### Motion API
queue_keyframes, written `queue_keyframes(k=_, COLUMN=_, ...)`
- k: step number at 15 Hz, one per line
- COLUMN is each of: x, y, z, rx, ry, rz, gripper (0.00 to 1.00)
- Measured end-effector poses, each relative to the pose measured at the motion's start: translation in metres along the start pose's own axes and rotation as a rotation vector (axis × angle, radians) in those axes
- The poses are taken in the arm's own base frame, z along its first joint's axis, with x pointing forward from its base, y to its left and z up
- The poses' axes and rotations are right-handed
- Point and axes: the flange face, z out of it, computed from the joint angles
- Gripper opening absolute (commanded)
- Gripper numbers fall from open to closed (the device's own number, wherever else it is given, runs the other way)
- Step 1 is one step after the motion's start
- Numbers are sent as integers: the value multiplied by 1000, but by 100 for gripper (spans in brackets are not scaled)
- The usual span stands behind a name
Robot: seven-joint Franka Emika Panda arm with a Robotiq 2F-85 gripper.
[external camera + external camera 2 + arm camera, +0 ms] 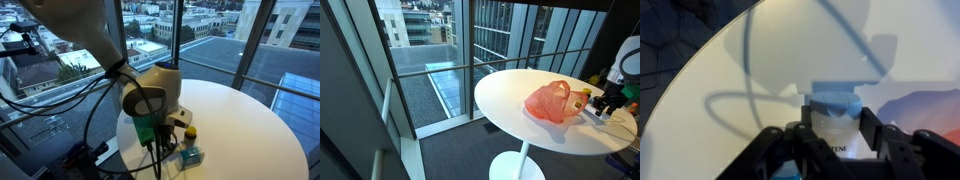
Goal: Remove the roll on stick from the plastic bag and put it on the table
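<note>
The roll-on stick has a white body and a light blue cap. In the wrist view it stands between my gripper's two black fingers, which press on both its sides. In an exterior view the stick is low over the white round table, just off the bag. The red-orange plastic bag lies crumpled on the table beside my gripper. A corner of the bag shows at the right of the wrist view.
A small yellow-topped item sits on the table close to the gripper, and shows next to the bag in an exterior view. Cables hang from the arm. Glass walls surround the table.
</note>
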Motion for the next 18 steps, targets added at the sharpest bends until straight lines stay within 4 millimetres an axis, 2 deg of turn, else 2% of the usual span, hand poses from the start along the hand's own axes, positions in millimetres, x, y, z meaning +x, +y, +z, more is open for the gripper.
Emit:
queue_keyframes(k=11, x=11, y=1, z=12, rx=7, ry=-15, rz=19, gripper=26)
queue_keyframes(k=12, x=11, y=1, z=14, rx=6, ry=-18, rz=18, gripper=33)
queue_keyframes(k=13, x=12, y=0, z=14, rx=6, ry=-19, rz=18, gripper=66)
queue_keyframes(k=14, x=12, y=0, z=14, rx=6, ry=-19, rz=18, gripper=77)
queue_keyframes(k=17, x=12, y=0, z=14, rx=6, ry=-18, rz=14, gripper=99)
queue_keyframes(k=18, x=12, y=0, z=13, rx=6, ry=-16, rz=10, gripper=100)
